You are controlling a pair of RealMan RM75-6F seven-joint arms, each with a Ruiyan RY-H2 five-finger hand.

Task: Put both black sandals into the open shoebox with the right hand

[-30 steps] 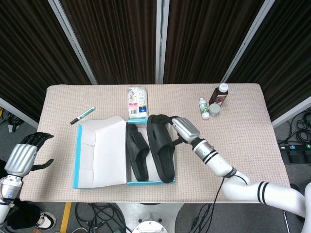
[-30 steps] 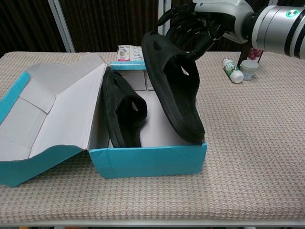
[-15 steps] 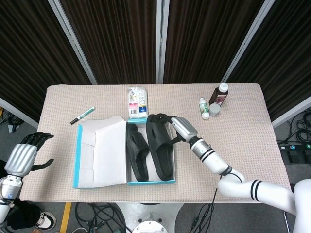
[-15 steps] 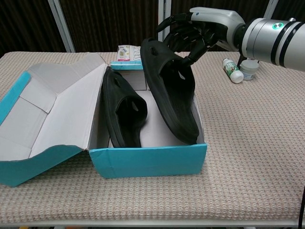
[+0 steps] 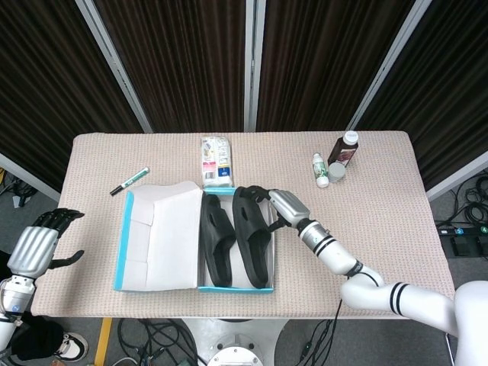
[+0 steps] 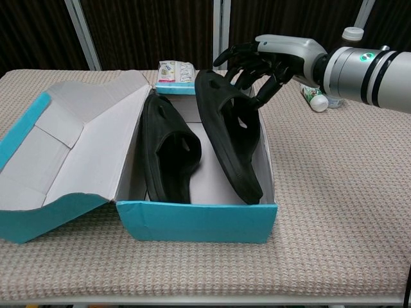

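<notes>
the open shoebox (image 6: 192, 221) sits at the near edge of the desk (image 6: 334, 212), its turquoise front wall facing the chest view and its lid (image 6: 58, 154) folded out to the left, grey inside showing. both black sandals lie in the box side by side: the left sandal (image 6: 168, 151) rests on its side against the left wall, and the right sandal (image 6: 230, 138) leans tilted along the right wall, its toe end raised above the box's far rim. the right hand (image 6: 260, 61) is at that raised end, dark fingers (image 6: 247, 70) curled over the sandal's edge and strap, gripping it. in the head view the same hand (image 5: 280, 206) reaches in from the right of the box (image 5: 197, 288). the left hand (image 5: 38, 244) hangs off the desk's left edge, holding nothing, fingers spread. beyond the box lies a small packet (image 5: 215, 162), a green marker (image 5: 130, 181) to the far left, and to the far right a small white bottle (image 5: 320, 169), a clear jar (image 5: 336, 172) and a brown bottle (image 5: 343, 149) close together
</notes>
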